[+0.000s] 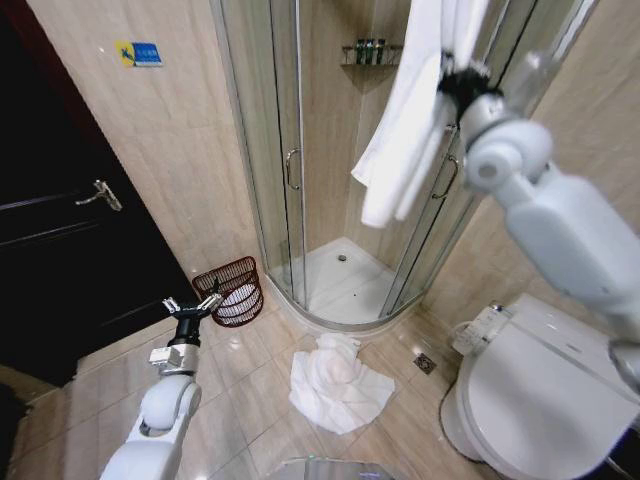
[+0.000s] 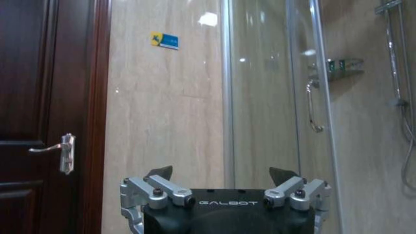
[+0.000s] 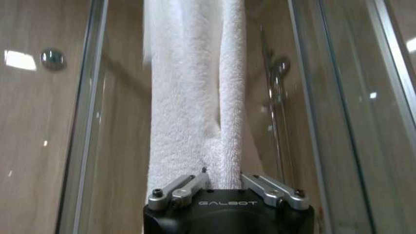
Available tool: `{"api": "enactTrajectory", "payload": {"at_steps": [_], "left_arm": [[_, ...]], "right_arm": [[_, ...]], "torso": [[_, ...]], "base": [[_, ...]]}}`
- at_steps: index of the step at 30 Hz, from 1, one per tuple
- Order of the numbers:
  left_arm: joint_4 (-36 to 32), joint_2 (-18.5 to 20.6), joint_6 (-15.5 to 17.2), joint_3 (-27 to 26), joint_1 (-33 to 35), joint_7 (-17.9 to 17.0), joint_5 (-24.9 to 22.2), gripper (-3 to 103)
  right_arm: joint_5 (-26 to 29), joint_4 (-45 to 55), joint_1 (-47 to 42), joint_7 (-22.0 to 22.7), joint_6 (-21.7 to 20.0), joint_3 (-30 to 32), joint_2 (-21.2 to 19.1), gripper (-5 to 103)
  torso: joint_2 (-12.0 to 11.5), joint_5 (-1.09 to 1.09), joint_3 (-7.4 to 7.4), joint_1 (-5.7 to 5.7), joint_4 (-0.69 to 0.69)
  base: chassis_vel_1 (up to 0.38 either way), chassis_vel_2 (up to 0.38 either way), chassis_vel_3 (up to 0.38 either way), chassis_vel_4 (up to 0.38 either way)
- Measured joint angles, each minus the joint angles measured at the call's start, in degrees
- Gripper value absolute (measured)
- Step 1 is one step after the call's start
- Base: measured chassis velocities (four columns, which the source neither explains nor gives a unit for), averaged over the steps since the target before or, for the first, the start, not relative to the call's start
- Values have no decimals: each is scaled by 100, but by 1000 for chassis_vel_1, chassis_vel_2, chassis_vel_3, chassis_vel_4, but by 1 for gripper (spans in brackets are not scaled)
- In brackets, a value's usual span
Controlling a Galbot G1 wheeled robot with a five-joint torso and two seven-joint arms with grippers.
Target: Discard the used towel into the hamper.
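A white towel (image 1: 405, 140) hangs high on the glass shower enclosure. My right gripper (image 1: 462, 85) is raised to it and shut on the towel (image 3: 195, 97), whose folds run up from between the closed fingers of the right gripper (image 3: 221, 176). A second white towel (image 1: 335, 385) lies crumpled on the floor tiles in front of the shower. The hamper (image 1: 230, 290), a dark reddish wire basket, stands on the floor by the shower's left edge. My left gripper (image 1: 193, 303) hovers low just left of the hamper, and the left gripper (image 2: 221, 171) is open and holds nothing.
A white toilet (image 1: 540, 390) fills the lower right. The curved glass shower enclosure (image 1: 290, 170) stands ahead, with a shelf of bottles (image 1: 370, 52) inside. A dark wooden door (image 1: 60, 230) with a lever handle is at the left. A floor drain (image 1: 425, 363) sits near the toilet.
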Motion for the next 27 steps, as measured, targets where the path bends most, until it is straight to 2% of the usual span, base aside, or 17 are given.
{"api": "enactTrajectory", "payload": {"at_steps": [3, 5, 6, 10, 12, 14, 19, 22, 24, 27], "left_arm": [[-1, -24, -2, 39, -1, -1, 58, 100], [-10, -56, -1, 99, -12, 2, 140, 100], [-10, -56, -1, 99, -12, 2, 140, 100], [-66, -84, 14, 125, 9, 2, 213, 100], [-82, -91, 19, 125, 26, 2, 220, 100], [-128, -117, 22, 125, 71, 1, 230, 100], [-229, -145, 21, 96, 185, 2, 232, 100], [-323, -142, 10, 38, 300, 1, 211, 100], [-340, -136, 0, 23, 320, 1, 206, 100], [-371, -108, -58, -22, 355, 1, 185, 100]], "right_arm": [[-10, 265, -609, -121, -21, 437, -187, 8], [-94, 602, -1556, -302, -34, 1208, -379, 8], [-94, 602, -1556, -302, -34, 1208, -379, 8], [-319, 1008, -3172, -522, -35, 2269, -470, 8], [-345, 1081, -3421, -524, -34, 2462, -454, 8], [-421, 1253, -3963, -523, -18, 2932, -365, 8], [-629, 1462, -4635, -462, 102, 3283, -179, 8], [-906, 1727, -5350, -404, 152, 3487, 124, 8], [-993, 1783, -5520, -403, 159, 3539, 232, 8], [-1333, 1943, -6048, -479, 208, 3747, 680, 8]], "torso": [[0, 0, 0, 1, 2], [0, -2, 0, 1, 0], [0, -2, 0, 1, 0], [0, 1, 0, 0, 0], [0, 1, 0, 0, -1], [0, 1, 0, 0, 0], [0, -2, 0, 0, 2], [0, 0, 0, 0, 1], [0, 1, 1, 0, 1], [0, -1, 1, 0, 0]], "base": [[0, 0, 0, 0], [0, 0, 0, 0], [0, 0, 0, 0], [0, 0, 0, 0], [0, 0, 0, 0], [0, 0, 0, 0], [0, 0, 0, 0], [0, 0, 0, 0], [0, 0, 0, 0], [0, 0, 0, 0]]}}
